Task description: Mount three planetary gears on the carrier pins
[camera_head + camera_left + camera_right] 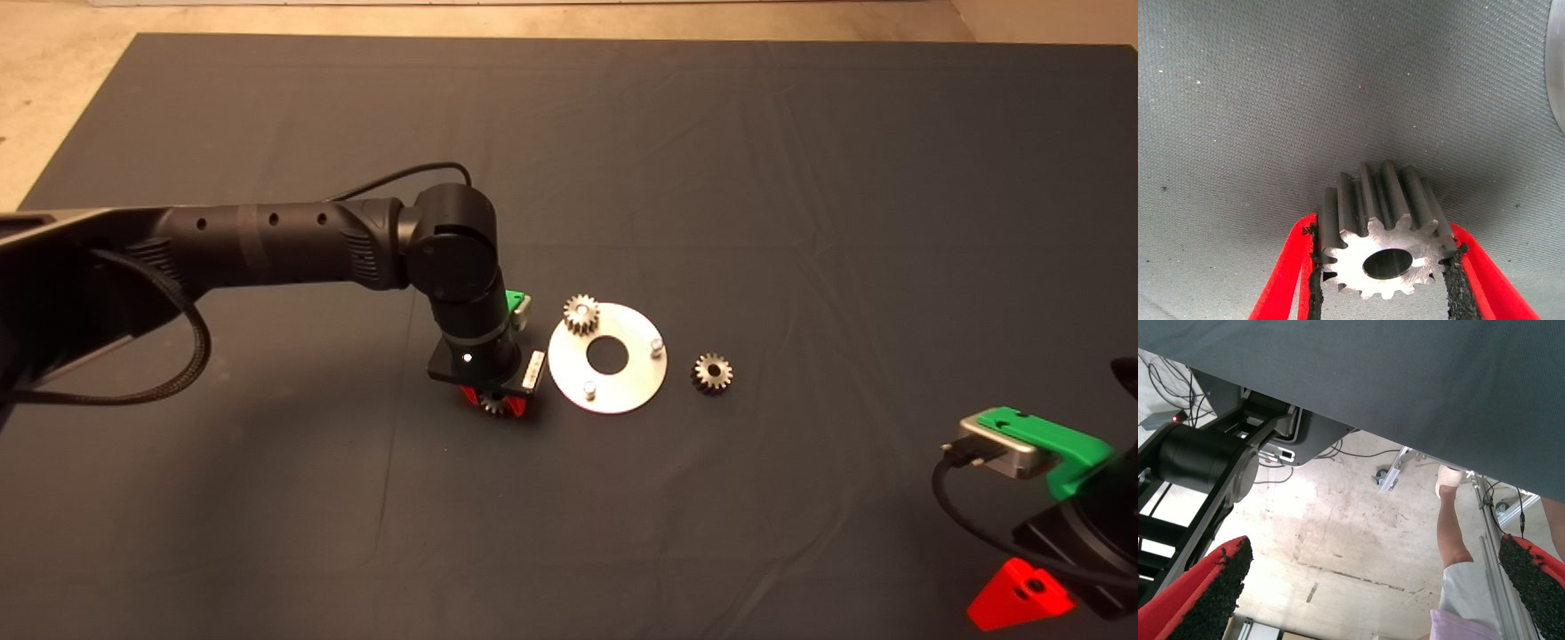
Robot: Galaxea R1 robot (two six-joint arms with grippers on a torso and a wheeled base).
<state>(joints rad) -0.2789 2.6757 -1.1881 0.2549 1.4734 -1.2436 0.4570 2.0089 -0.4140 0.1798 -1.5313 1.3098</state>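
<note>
The shiny round carrier disc [622,378] lies mid-mat with a large centre hole. One planetary gear [581,314] sits on its far-left pin; two bare pins [656,343] [588,388] stand free. A second gear [711,372] lies on the mat right of the disc. My left gripper [495,405], just left of the disc, is shut on the third gear [1386,230], its black pads [1315,280] against the teeth, close above the mat. My right gripper [1018,597] waits open at the lower right edge.
The dark mat [800,178] has wrinkles. The disc's edge [1556,73] shows in the left wrist view. The right wrist view looks past the mat's edge at the floor, a robot base [1205,460] and a person's leg [1451,533].
</note>
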